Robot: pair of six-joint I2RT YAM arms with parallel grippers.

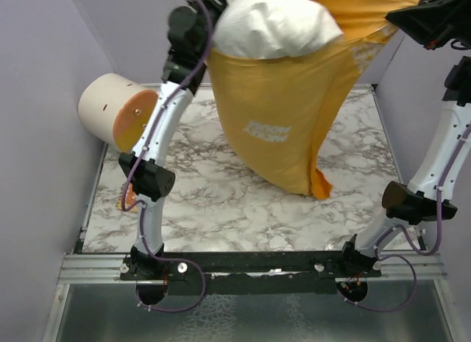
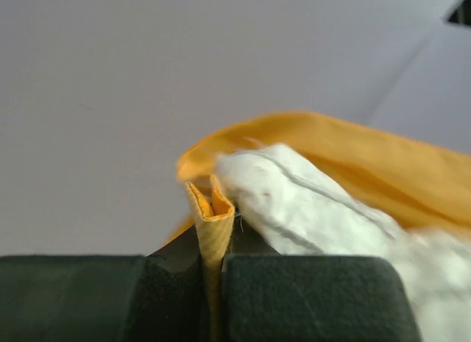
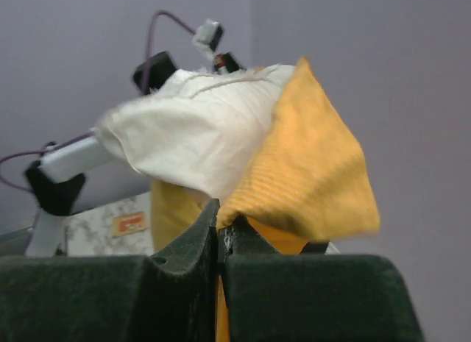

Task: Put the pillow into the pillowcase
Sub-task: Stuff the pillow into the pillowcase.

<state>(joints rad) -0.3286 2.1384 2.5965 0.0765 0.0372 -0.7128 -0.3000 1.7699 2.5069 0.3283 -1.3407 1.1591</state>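
Observation:
The orange-yellow pillowcase [image 1: 283, 114] hangs high above the marble table, mouth up, white lettering on its near side, its lower corner touching the table. The white pillow [image 1: 272, 22] bulges out of the mouth at the top. My left gripper [image 1: 195, 22] is shut on the pillowcase's left rim; a fold of orange fabric [image 2: 211, 224] sticks up between its jaws, with the pillow [image 2: 316, 209] just right of it. My right gripper [image 1: 427, 18] is shut on the right rim of the pillowcase [image 3: 309, 173], the pillow [image 3: 199, 136] beyond it.
A cream cylinder with an orange end [image 1: 120, 110] lies at the table's left edge beside the left arm. The marble tabletop [image 1: 221, 202] sits between grey walls. A small orange label [image 1: 126, 202] lies near the left arm.

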